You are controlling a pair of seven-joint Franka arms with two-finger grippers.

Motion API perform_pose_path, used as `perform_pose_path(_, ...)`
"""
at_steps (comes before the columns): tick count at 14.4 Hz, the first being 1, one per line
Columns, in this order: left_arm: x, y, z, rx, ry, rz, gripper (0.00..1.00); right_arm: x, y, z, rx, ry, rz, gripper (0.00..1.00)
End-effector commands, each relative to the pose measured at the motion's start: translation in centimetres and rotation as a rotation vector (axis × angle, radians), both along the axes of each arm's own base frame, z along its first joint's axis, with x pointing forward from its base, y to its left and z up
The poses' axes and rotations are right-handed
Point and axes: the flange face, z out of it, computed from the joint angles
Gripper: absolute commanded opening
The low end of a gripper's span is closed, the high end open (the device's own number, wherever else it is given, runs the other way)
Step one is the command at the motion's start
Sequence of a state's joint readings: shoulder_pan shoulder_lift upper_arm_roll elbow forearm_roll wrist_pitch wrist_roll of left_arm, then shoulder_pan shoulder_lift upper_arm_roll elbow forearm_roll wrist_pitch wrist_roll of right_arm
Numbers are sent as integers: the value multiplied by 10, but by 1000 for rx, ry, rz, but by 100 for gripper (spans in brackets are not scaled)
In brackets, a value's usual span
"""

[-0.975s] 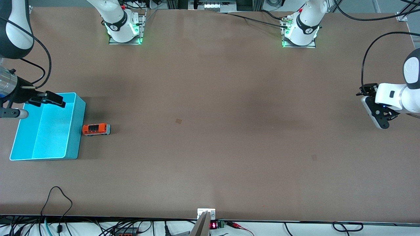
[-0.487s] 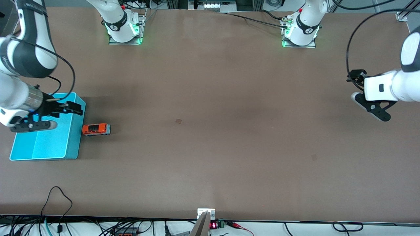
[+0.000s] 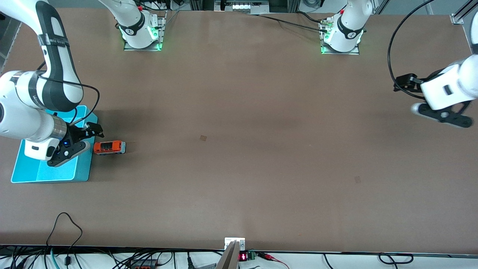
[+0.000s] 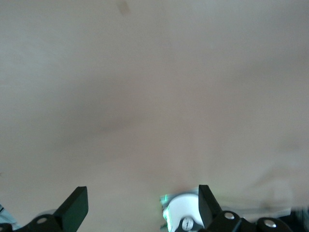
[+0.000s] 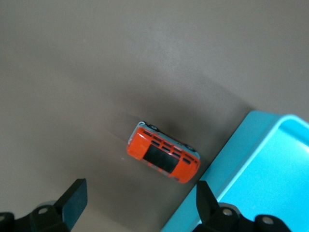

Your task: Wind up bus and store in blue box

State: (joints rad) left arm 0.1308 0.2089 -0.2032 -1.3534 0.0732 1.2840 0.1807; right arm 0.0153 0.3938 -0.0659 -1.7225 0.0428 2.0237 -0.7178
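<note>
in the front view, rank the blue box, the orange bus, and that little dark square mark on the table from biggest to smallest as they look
1. The blue box, partly covered by the right arm, still clearly largest.
2. The bus, on the table just beside the box.
3. The dark square mark mid-table, smallest.

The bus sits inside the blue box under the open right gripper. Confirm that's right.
Not quite. The bus stands on the table beside the blue box, outside its wall, as the front and right wrist views show. The right gripper is indeed open, hanging over the box's edge close to the bus.
</note>
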Motion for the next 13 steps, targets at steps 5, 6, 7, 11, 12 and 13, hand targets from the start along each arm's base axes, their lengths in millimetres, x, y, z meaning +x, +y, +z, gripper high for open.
perform_pose_path(5, -35, -19, 9, 10, -289, 110, 100, 0, -19, -66, 50, 4, 552, 100)
perform_pose_path(6, -36, -18, 8, 3, -287, 115, 100, 1, -19, -75, 53, 6, 602, 100)
perform_pose_path(7, -37, -19, 9, -10, -285, 119, 100, 2, -20, -83, 50, -2, 644, 100)
perform_pose_path(11, -37, -16, 9, -40, -273, 166, 100, 1, -20, -108, 50, -16, 760, 100)
perform_pose_path(12, -37, -15, 8, -39, -271, 167, 100, -3, -20, -117, 54, -10, 778, 100)
perform_pose_path(13, -37, -15, 7, -38, -265, 167, 100, -7, -20, -124, 59, 0, 779, 100)
